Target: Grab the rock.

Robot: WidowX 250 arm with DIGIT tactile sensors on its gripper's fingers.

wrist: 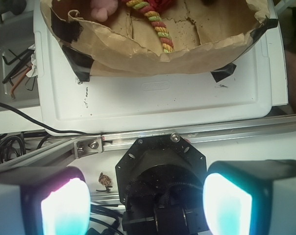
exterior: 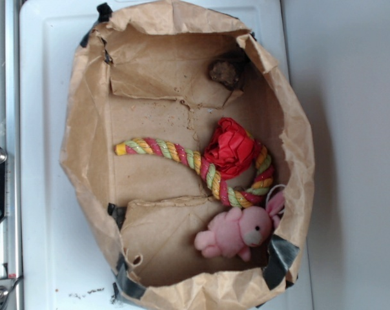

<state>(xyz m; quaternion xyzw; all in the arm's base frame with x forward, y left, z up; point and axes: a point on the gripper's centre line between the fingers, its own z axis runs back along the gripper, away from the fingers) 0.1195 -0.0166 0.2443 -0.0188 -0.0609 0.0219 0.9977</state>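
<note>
rock (exterior: 225, 72): small, dark brown lump, tucked in a top-right corner of the paper bag (exterior: 85, 129) in the exterior view, against the bag wall, well apart from the red fabric ball (exterior: 231, 148) and rope toy (exterior: 182, 155). roundish, no clear long axis or facing. gripper (wrist: 147, 205) wide open, holding nothing, outside the bag over the rail. judgement: come in from above, clear the bag rim, straddle the lump, keep off the wall.
</note>
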